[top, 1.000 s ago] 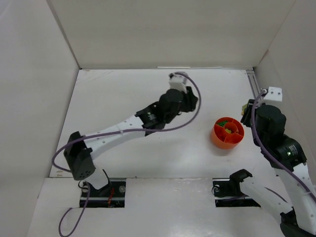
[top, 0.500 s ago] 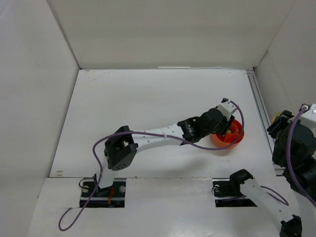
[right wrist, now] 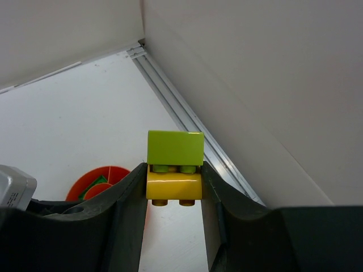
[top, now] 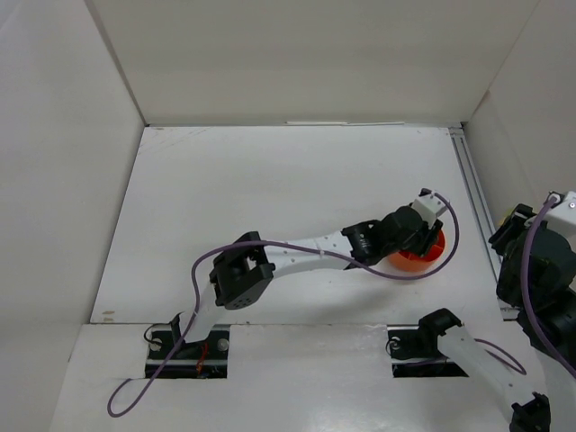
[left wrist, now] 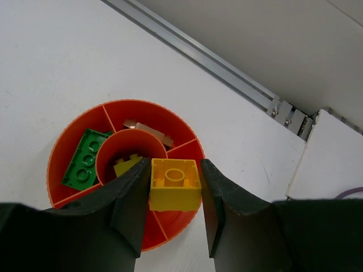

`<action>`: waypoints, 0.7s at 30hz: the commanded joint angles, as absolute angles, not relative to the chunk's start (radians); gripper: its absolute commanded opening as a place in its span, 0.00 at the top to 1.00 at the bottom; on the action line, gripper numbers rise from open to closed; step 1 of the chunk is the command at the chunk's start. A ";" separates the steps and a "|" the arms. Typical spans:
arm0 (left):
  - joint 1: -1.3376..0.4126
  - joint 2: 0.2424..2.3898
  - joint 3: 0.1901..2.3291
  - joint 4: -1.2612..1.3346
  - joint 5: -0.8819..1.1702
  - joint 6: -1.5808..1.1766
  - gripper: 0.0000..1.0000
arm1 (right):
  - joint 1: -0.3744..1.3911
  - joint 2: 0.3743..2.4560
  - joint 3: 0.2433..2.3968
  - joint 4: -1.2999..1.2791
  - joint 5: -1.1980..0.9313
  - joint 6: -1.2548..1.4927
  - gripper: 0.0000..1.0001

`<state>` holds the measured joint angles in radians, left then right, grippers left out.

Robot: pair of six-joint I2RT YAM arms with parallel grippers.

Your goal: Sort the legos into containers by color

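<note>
The orange divided bowl (left wrist: pixel 74 141) sits at the table's right and shows partly under the left wrist in the top view (top: pixel 416 261). It holds a dark green brick (left wrist: pixel 85 158), a yellow brick (left wrist: pixel 126 165) in its centre cup and a brown piece (left wrist: pixel 148 129). My left gripper (left wrist: pixel 174 187) is shut on a yellow brick (left wrist: pixel 174 182), hovering over the bowl's near right rim. My right gripper (right wrist: pixel 173 187) is raised at the far right (top: pixel 522 225), shut on a yellow brick (right wrist: pixel 173 186) with a lime green brick (right wrist: pixel 174 147) stuck on it.
A metal rail (left wrist: pixel 227 65) runs along the table's right edge by the side wall. White walls enclose the table on the left, back and right. The left arm (top: pixel 297 254) stretches across the table's front right.
My left arm swung from the table's middle to the right and now sits over the bowl. My right arm pulled back from the bowl to the far right edge.
</note>
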<state>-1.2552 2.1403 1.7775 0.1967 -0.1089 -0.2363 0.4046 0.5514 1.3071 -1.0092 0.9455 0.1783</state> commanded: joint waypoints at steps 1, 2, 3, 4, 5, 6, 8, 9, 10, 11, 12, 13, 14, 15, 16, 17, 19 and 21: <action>-1.281 2.134 1.830 0.255 -0.124 -0.252 0.65 | 0.399 0.535 1.299 -0.991 0.969 0.158 0.98; -1.281 2.134 1.821 0.255 -0.124 -0.264 0.65 | 0.399 0.535 1.299 -0.991 0.969 0.158 0.98; -1.281 2.134 1.821 0.255 -0.124 -0.264 0.65 | 0.399 0.535 1.299 -0.991 0.969 0.158 0.98; -1.281 2.134 1.807 0.255 -0.124 -0.279 0.64 | 0.399 0.535 1.299 -0.982 0.969 0.158 0.98; -1.281 2.134 1.798 0.265 -0.124 -0.291 0.64 | 0.399 0.535 1.299 -0.982 0.960 0.158 0.98; -1.281 2.134 1.784 0.274 -0.124 -0.291 0.64 | 0.399 0.535 1.299 -0.982 0.960 0.149 0.98; -1.290 2.146 1.784 0.284 -0.161 -0.301 0.62 | 0.399 0.535 1.290 -0.982 0.960 0.149 0.97; -1.290 2.146 1.784 0.284 -0.161 -0.301 0.62 | 0.399 0.535 1.290 -0.982 0.960 0.149 0.97; -1.290 2.155 1.784 0.284 -0.161 -0.311 0.61 | 0.399 0.535 1.290 -0.982 0.960 0.149 0.97; -1.290 2.155 1.784 0.284 -0.172 -0.311 0.61 | 0.399 0.535 1.290 -0.973 0.960 0.140 0.97; -1.290 2.155 1.784 0.293 -0.172 -0.311 0.59 | 0.399 0.535 1.290 -0.973 0.951 0.140 0.97; -1.290 2.155 1.784 0.293 -0.172 -0.322 0.59 | 0.399 0.535 1.290 -0.973 0.951 0.140 0.97; -1.290 2.155 1.775 0.293 -0.181 -0.322 0.59 | 0.399 0.526 1.290 -0.973 0.951 0.140 0.97; -1.290 2.155 1.775 0.293 -0.181 -0.322 0.58 | 0.399 0.526 1.290 -0.973 0.951 0.140 0.97; -1.290 2.155 1.775 0.293 -0.208 -0.336 0.58 | 0.399 0.526 1.290 -0.973 0.951 0.140 0.97; -1.290 2.164 1.766 0.302 -0.209 -0.336 0.58 | 0.399 0.526 1.290 -0.973 0.951 0.140 0.97; -1.290 2.164 1.766 0.302 -0.218 -0.345 0.58 | 0.399 0.526 1.290 -0.973 0.951 0.140 0.97; -1.290 2.164 1.766 0.302 -0.227 -0.345 0.58 | 0.399 0.526 1.281 -0.973 0.951 0.130 0.97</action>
